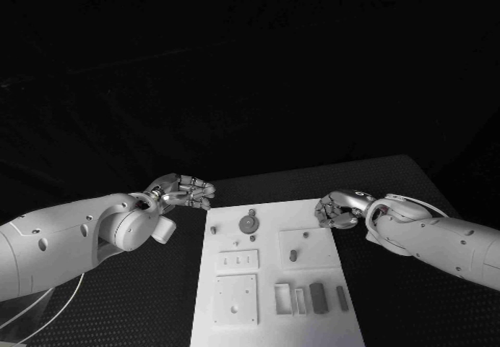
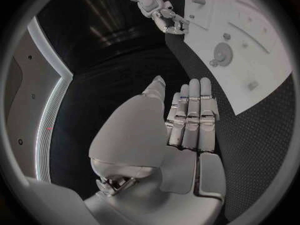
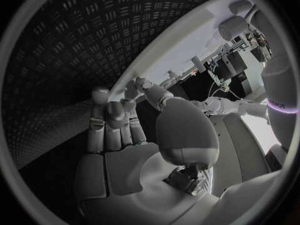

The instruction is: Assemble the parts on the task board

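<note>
Head view: the task board (image 1: 273, 289) lies mid-table with its parts (image 1: 318, 297) lying loose, so assembly looks barely begun. The left hand (image 1: 183, 191) hovers off the board's far left corner, fingers curled, holding nothing visible.

Left wrist view: the fingers (image 2: 192, 112) lie together, empty.

Right wrist view: the right hand (image 3: 128, 122), at the board's far right corner, curls on nothing.

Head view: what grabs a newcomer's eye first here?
The white task board in the middle of the black table, with a round gear-like part near its far end and slim grey parts lying beside empty white frames nearer the robot. Next, the two silver hands flanking the board's far end: the left hand off its far left corner, the right hand at its far right corner, both with fingers curled and seemingly holding nothing.
</note>
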